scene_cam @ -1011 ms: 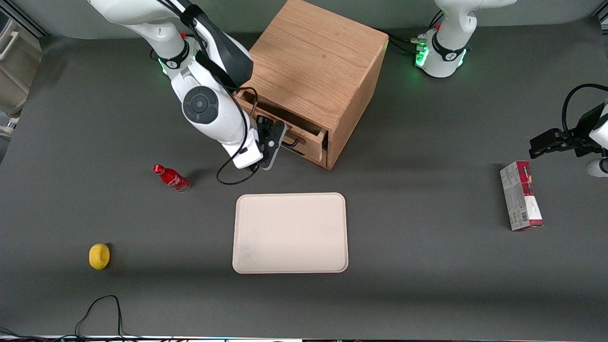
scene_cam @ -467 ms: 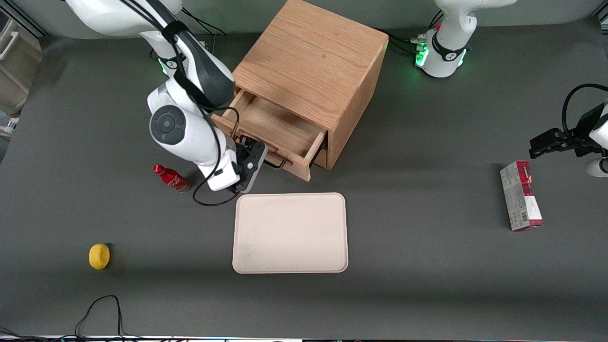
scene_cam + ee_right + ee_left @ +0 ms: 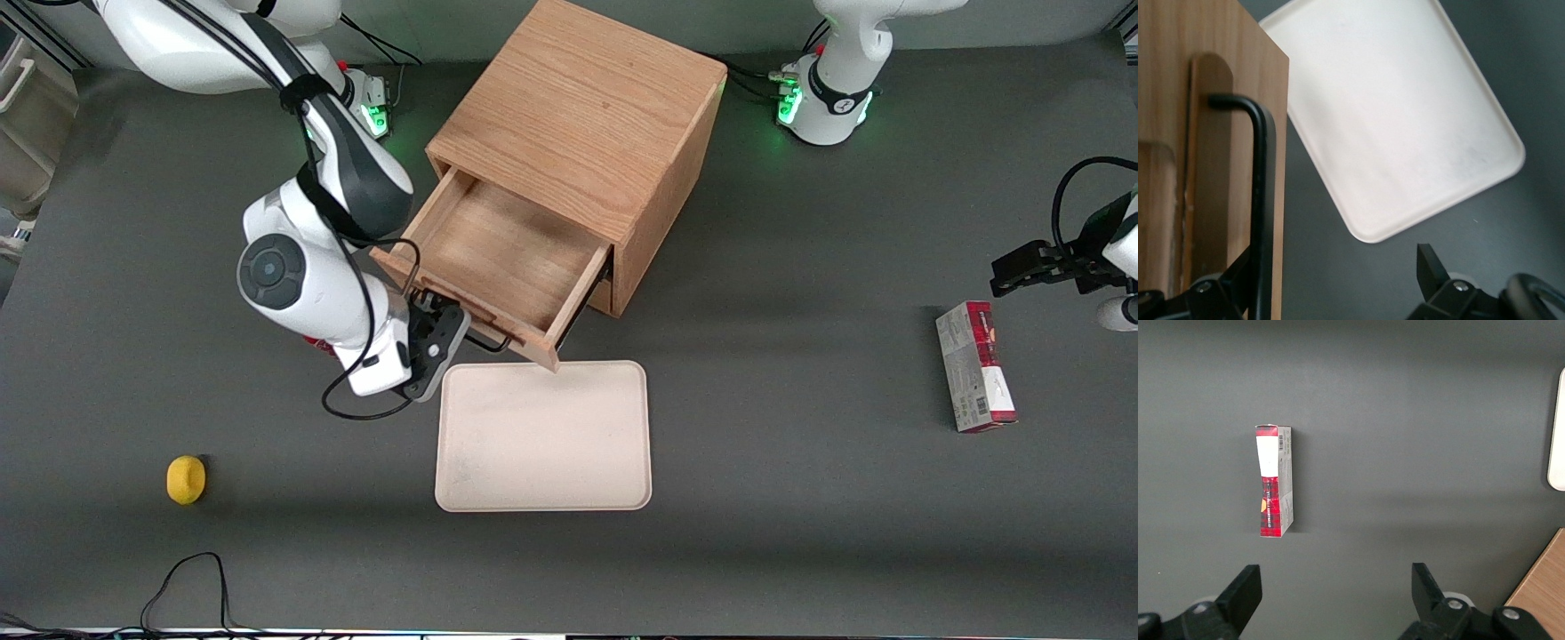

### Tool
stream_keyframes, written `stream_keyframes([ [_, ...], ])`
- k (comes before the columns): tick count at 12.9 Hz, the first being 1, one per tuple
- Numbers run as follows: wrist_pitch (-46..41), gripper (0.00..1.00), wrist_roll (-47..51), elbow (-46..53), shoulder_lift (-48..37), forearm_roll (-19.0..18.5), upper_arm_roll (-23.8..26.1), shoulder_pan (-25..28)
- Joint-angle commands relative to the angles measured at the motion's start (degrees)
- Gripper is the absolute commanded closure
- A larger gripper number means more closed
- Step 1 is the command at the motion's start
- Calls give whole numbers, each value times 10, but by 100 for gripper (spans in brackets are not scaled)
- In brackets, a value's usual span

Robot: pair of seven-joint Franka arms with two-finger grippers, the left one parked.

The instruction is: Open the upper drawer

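The light oak cabinet [image 3: 582, 98] stands at the middle of the table. Its upper drawer [image 3: 498, 258] is pulled far out toward the front camera, and its bare wooden inside shows. The drawer's thin black handle [image 3: 487, 342] shows on its front panel, also in the right wrist view [image 3: 1261, 193]. My right gripper [image 3: 436, 342] is at that handle, fingers spread wide in the right wrist view [image 3: 1331, 267]. The handle bar runs just inside one finger [image 3: 1238, 273]; the other finger stands well clear. The lower drawer is hidden under the upper one.
A cream tray [image 3: 542, 444] lies just in front of the open drawer, nearer the front camera; it also shows in the right wrist view [image 3: 1398, 120]. A yellow lemon [image 3: 186, 479] lies toward the working arm's end. A red-and-grey box [image 3: 973, 378] lies toward the parked arm's end.
The upper drawer has slid from barely open to far out, toward the front camera. My gripper moved with the handle the same way. The arm now covers the red bottle.
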Motion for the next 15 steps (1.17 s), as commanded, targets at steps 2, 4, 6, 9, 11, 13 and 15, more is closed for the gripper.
stream_keyframes([
  [2, -38, 0, -13, 49, 12, -26, -23, -1],
  [4, -39, 0, -8, 59, 9, -41, -34, -1],
  [6, -54, 0, -7, 84, 0, -79, -43, -1],
  [9, -124, 0, 30, 170, -1, -76, -62, -3],
  [11, -177, 0, 128, 173, -26, -50, -75, -8],
  [13, -249, 0, 246, 153, -71, -8, -120, -4],
  [15, -258, 0, 328, 70, -145, -7, -149, -5],
])
